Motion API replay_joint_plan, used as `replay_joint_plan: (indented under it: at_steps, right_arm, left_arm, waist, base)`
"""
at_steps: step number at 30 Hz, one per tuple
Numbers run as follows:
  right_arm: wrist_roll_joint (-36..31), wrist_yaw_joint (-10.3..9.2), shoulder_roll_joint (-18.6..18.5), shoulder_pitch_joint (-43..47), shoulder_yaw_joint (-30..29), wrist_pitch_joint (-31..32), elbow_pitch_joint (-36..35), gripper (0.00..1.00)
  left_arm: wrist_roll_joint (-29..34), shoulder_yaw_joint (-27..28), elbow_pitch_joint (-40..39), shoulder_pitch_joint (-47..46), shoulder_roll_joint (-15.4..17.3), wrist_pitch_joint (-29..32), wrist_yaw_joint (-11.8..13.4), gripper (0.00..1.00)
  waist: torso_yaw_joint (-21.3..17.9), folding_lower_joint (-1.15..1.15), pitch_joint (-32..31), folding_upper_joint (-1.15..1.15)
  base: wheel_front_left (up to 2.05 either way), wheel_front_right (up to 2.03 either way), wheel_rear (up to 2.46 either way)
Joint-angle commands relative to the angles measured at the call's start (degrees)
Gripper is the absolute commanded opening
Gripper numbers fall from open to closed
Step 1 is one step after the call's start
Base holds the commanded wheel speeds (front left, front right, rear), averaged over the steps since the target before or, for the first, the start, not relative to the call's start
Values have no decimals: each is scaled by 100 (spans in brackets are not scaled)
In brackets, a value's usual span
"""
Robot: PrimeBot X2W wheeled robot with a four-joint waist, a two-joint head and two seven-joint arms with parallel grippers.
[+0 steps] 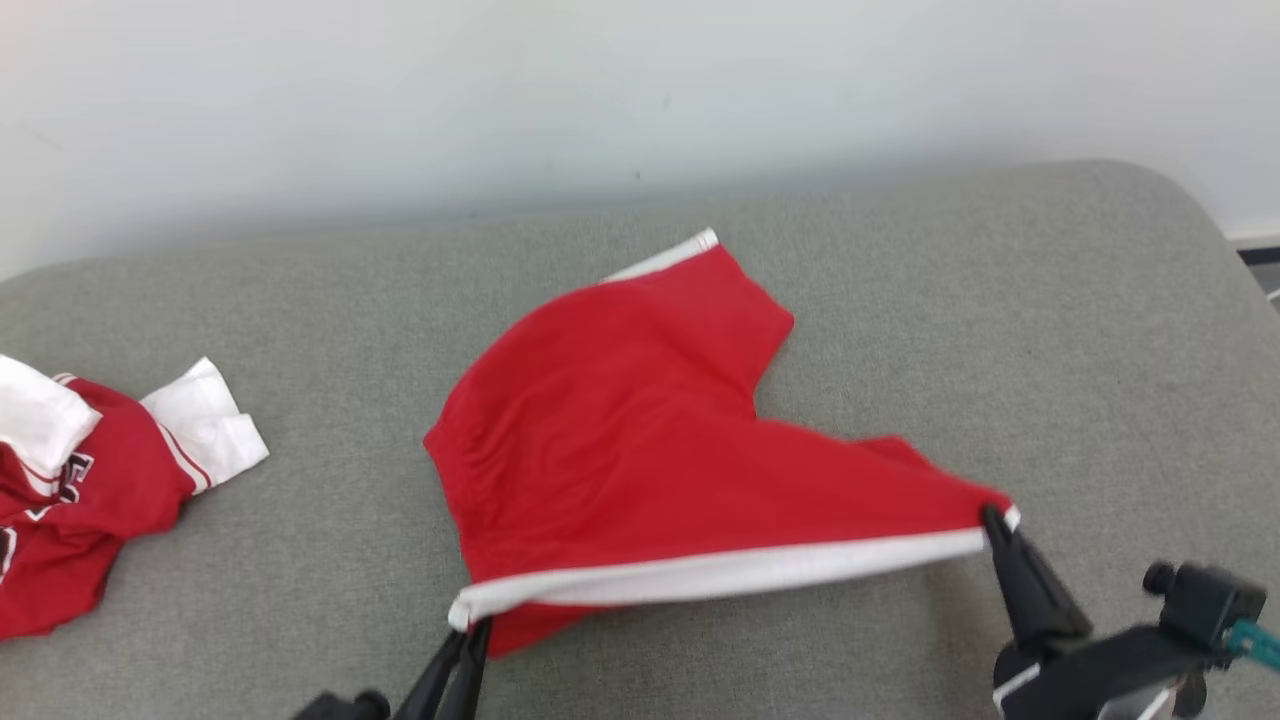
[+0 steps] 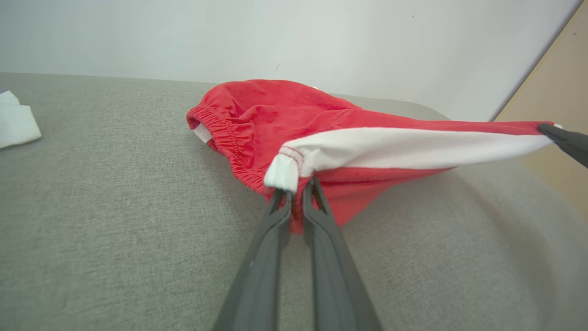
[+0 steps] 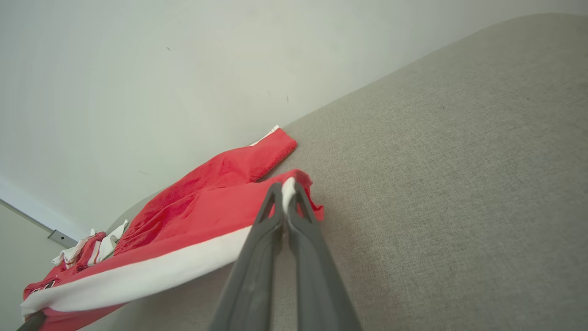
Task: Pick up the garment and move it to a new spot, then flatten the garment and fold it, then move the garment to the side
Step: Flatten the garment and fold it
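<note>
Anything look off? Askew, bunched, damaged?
No damage, but red shorts sit askew: left end effector and right end effector pinch the white stripe, lifting that edge while the far leg lies on the cushion. Crumpled jersey at left.

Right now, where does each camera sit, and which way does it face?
Head view: on the head, facing down at red shorts on a grey cushion; left gripper and right gripper show low.
Left wrist view: on the left arm, looking along its fingers at the shorts' waistband.
Right wrist view: on the right arm, looking along its fingers at the shorts' other corner.
Both wrist views share the white stripe.
</note>
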Motion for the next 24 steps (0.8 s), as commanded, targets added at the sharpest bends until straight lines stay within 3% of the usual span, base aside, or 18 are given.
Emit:
replay_joint_plan:
  at_steps: [1,14,24]
  right_arm:
    - [-71,-5,53,156,-54,26,-27,0]
    - [-759,-5,603,1673,-867,764,-590,0]
    - [-1223,-5,860,1381,-1037,971,-965,0]
  left_arm:
    - [110,57,-8,186,39,-18,32,0]
    - [550,448,-36,1329,-288,-18,-138,0]
    - [837,775,-75,1105,-551,-18,-380,0]
  waist:
    - [33,2,-181,1]
    - [230,2,-477,1]
    - [246,2,-373,1]
  base:
    - [0,0,0]
    - [0,0,0]
    - [0,0,0]
